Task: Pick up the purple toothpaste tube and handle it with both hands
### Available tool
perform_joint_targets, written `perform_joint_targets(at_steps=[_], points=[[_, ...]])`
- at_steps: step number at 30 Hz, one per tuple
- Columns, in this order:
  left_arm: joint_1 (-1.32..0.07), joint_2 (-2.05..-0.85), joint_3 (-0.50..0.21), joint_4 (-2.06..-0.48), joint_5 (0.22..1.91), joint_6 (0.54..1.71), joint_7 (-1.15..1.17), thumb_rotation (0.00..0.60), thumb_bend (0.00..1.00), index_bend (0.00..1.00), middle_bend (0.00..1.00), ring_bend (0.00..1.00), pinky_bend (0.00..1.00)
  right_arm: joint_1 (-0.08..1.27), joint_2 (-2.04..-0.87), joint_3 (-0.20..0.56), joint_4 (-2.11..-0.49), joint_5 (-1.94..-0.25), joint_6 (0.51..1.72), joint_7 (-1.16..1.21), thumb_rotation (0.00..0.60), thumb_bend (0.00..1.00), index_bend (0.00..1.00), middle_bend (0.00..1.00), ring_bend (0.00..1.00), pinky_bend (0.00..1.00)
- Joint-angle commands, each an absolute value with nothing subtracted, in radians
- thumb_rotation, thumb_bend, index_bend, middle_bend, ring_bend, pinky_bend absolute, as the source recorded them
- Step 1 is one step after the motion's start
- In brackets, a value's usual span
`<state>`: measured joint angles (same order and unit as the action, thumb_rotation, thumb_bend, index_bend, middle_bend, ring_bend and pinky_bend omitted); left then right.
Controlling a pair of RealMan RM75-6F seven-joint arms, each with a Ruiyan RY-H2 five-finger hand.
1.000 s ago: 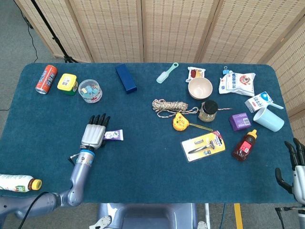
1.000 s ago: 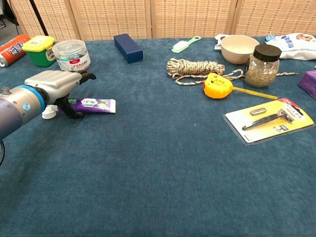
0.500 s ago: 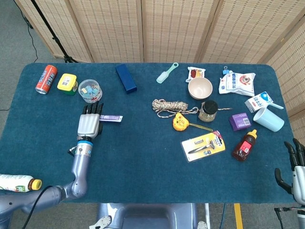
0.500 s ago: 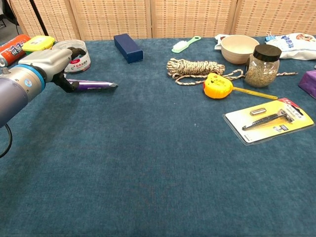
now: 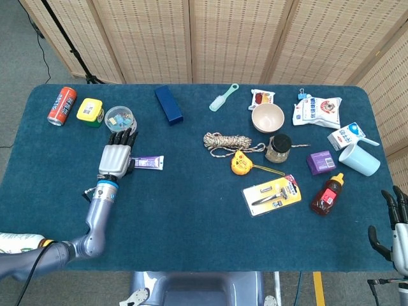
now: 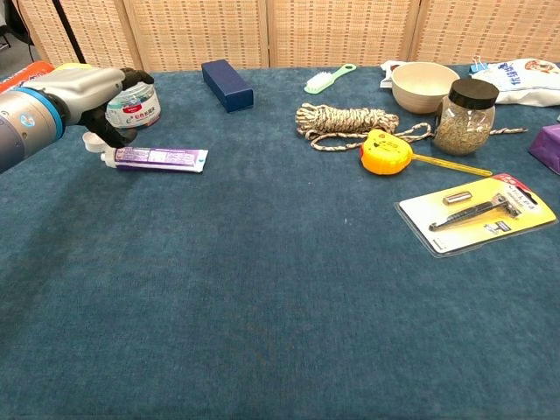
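The purple toothpaste tube (image 5: 148,163) (image 6: 163,157) lies level, its white cap (image 6: 94,139) toward the left. My left hand (image 5: 116,157) (image 6: 91,89) is open by the cap end, not holding the tube, and in the chest view the tube lies on the blue tabletop (image 5: 191,210). My right hand (image 5: 396,227) stays at the lower right corner of the head view, off the table's edge, fingers apart and holding nothing. The chest view does not show it.
Just behind the left hand stands a clear tub of clips (image 5: 120,120) (image 6: 134,101), with a yellow-green box (image 5: 90,109) and a red can (image 5: 62,106) further left. A blue box (image 5: 168,104), a rope coil (image 5: 227,141), a yellow tape measure (image 5: 240,162) and a razor pack (image 5: 272,194) lie to the right.
The left hand moved the tube away toward the tub of clips. The tube turned on edge, then flat again. The right hand stayed still.
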<state>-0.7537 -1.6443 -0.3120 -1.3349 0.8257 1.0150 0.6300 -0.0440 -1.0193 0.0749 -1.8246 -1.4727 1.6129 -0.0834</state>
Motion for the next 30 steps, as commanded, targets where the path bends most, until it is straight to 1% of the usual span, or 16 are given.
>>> perform_joint_targets(at_steps=[1,4,10,14,20,30], points=[[-0.765,-1.614,-0.285,-1.351,0.839,0.970,0.629,0.600,0.46,0.17,0.04,0.08,0.04,-0.045,-1.020,0.075,-1.825,-1.475,1.615,-0.083,0.600,0.46,0.06,0.00,0.00,0.00],[-0.778,-1.605,-0.262,-1.345,0.854,0.968,0.658,0.600,0.45,0.27,0.08,0.11,0.05,-0.049,-1.019,0.074,-1.826,-1.474,1.618,-0.083,0.600,0.46,0.06,0.00,0.00,0.00],[-0.801,-1.622,-0.242,-1.326,0.841,0.971,0.703,0.600,0.38,0.33,0.09,0.11,0.05,-0.053,-1.016,0.074,-1.827,-1.477,1.623,-0.081,0.600,0.46,0.06,0.00,0.00,0.00],[-0.817,-1.640,-0.234,-1.306,0.827,0.974,0.728,0.600,0.36,0.33,0.09,0.11,0.05,-0.056,-1.016,0.073,-1.827,-1.477,1.624,-0.081,0.600,0.46,0.06,0.00,0.00,0.00],[-0.831,-1.675,-0.222,-1.258,0.798,0.997,0.779,0.600,0.28,0.33,0.09,0.11,0.05,-0.061,-1.013,0.073,-1.829,-1.474,1.627,-0.078,0.600,0.46,0.06,0.00,0.00,0.00],[-0.851,-1.704,-0.226,-1.204,0.751,0.978,0.796,0.600,0.27,0.33,0.09,0.11,0.05,-0.068,-1.011,0.073,-1.831,-1.471,1.632,-0.077,0.600,0.46,0.06,0.00,0.00,0.00]])
